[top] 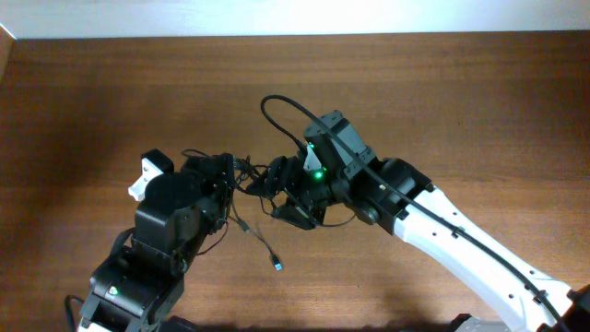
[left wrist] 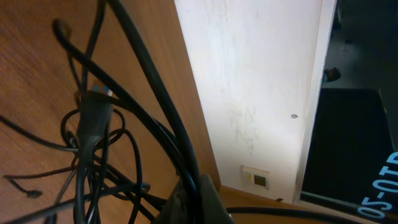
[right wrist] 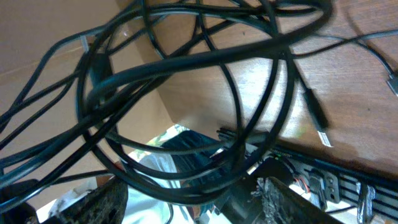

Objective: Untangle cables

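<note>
The cables (top: 254,181) are a tangle of thin black wires held above the wooden table (top: 442,101), between my two grippers. One loop (top: 277,103) arches toward the far side. A loose end with a blue plug (top: 277,266) trails toward the near side. My left gripper (top: 228,177) is at the tangle's left; in the left wrist view its fingers (left wrist: 194,204) are shut on a strand of the cables (left wrist: 93,118). My right gripper (top: 281,191) is at the tangle's right. Its fingers (right wrist: 193,200) are wide apart, with loops of the cables (right wrist: 186,62) hanging between them.
A white wall (top: 295,17) borders the table's far edge. The right arm's white link (top: 461,240) crosses the lower right of the table. The left arm's black body (top: 157,231) fills the lower left. A small black plug (right wrist: 317,117) hangs above the wood.
</note>
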Controlling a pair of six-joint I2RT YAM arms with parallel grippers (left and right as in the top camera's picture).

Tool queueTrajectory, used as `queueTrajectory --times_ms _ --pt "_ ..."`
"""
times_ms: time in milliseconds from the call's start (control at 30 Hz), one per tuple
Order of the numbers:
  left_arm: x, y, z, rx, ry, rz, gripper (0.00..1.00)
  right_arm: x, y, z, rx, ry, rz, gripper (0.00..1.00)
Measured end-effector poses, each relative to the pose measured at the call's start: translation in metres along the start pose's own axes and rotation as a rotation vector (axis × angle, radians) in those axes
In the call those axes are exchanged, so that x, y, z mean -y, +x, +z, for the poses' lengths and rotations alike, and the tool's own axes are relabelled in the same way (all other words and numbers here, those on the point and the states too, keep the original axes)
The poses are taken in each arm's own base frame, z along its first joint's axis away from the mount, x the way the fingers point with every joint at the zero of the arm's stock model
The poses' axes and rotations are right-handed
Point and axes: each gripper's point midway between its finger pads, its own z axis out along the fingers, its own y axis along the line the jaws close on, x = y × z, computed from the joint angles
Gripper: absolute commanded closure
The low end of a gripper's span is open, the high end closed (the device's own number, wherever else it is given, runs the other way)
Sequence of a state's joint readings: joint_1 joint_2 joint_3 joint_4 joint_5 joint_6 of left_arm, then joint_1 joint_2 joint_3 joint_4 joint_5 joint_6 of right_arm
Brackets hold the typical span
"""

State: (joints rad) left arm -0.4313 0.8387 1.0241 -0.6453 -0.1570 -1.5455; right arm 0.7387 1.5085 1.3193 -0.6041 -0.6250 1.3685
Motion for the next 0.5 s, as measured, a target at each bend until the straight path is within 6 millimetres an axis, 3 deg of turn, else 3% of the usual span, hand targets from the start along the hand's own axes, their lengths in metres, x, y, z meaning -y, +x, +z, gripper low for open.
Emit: queueTrajectory --times_ms 33,133,167,233,267,300,367,400,433,500 --pt "-0.001 0.0 0.001 0.0 -0.005 0.0 1.0 -0.003 -0.002 0.0 0.013 -0.01 0.011 0.92" --pt "0.006 0.0 0.001 0.001 0.024 -0.029 1.0 0.005 -0.012 0.0 0.075 0.026 0.014 0.96" --pt "0.01 -0.001 0.001 0.005 0.041 -0.035 1.0 0.044 -0.023 -0.007 0.159 0.195 -0.017 0.96" --pt "0.008 -0.01 0.001 0.061 0.03 -0.036 1.0 0.091 -0.033 -0.028 0.245 0.411 0.021 0.96" --pt "0.002 -0.024 -0.001 0.143 0.007 -0.032 1.0 0.136 -0.053 -0.063 0.355 0.605 0.087 0.96" --pt "-0.006 -0.037 -0.003 0.221 -0.024 -0.019 1.0 0.157 -0.067 -0.09 0.423 0.701 0.114 0.96" --pt "-0.03 -0.06 -0.01 0.356 -0.131 0.024 1.0 0.167 -0.093 -0.124 0.51 0.742 0.093 0.96" --pt "-0.041 -0.067 -0.011 0.4 -0.188 0.049 1.0 0.168 -0.098 -0.132 0.524 0.746 0.076 0.96" --pt "-0.058 -0.069 -0.008 0.421 -0.275 0.085 1.0 0.166 -0.106 -0.143 0.553 0.737 0.053 0.96" --pt "-0.073 -0.061 0.008 0.38 -0.356 0.109 1.0 0.158 -0.122 -0.153 0.6 0.698 -0.007 0.96"
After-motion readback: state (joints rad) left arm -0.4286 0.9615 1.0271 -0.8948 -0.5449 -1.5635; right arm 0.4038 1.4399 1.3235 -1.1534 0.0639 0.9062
